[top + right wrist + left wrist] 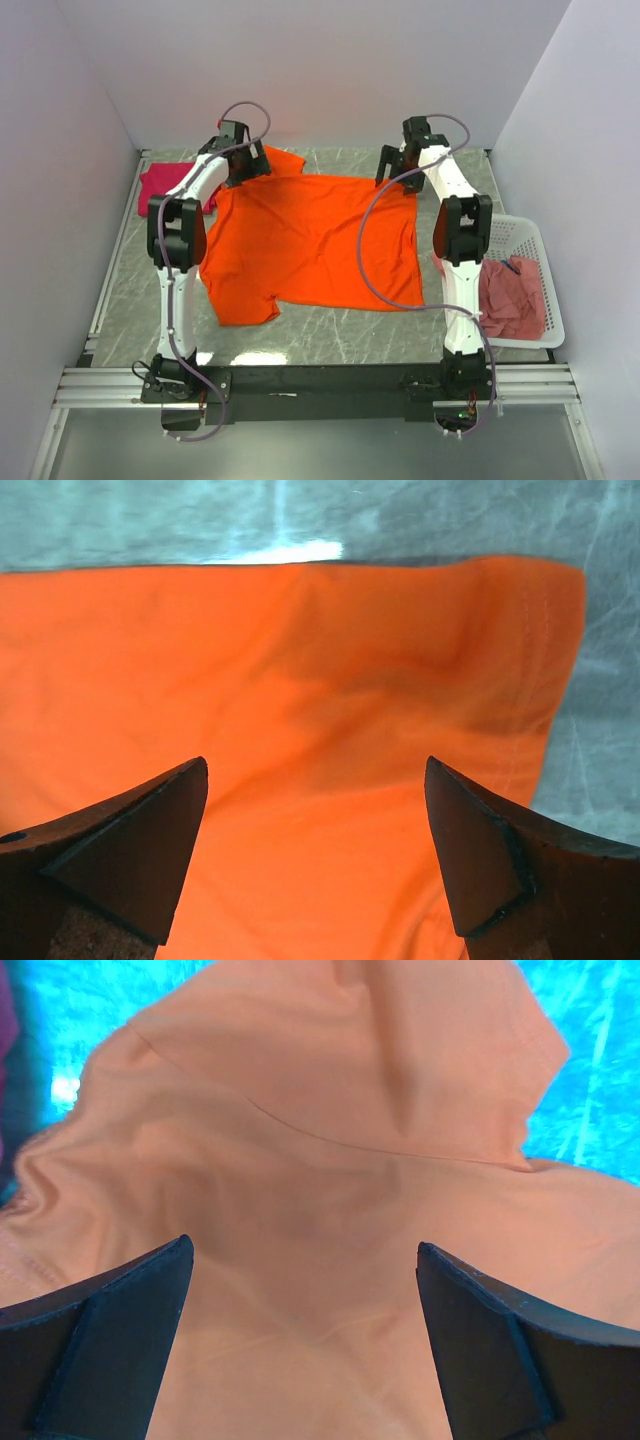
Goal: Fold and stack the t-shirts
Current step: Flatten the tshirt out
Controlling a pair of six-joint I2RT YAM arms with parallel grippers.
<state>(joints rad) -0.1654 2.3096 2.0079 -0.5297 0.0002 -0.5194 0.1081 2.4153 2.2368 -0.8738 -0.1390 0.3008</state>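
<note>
Two grippers, both spread wide with nothing pinched: the left gripper [303, 1250] hangs over the far-left sleeve of the orange t-shirt [310, 240], the right gripper [315, 765] over its far-right corner. The shirt's laid out flat mid-table [330, 335]. A magenta-pink shirt [165, 185] sits far left, and a dusty rose shirt [510, 295] is in the white basket [540, 250] on the right

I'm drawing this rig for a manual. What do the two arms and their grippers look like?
Both the left arm and the right arm have slim white links with bulky black joint housings and black bases. A thin greyish cable loops loosely along each. The left gripper and right gripper each have two dark, wedge-shaped fingers. No markings are legible.
</note>
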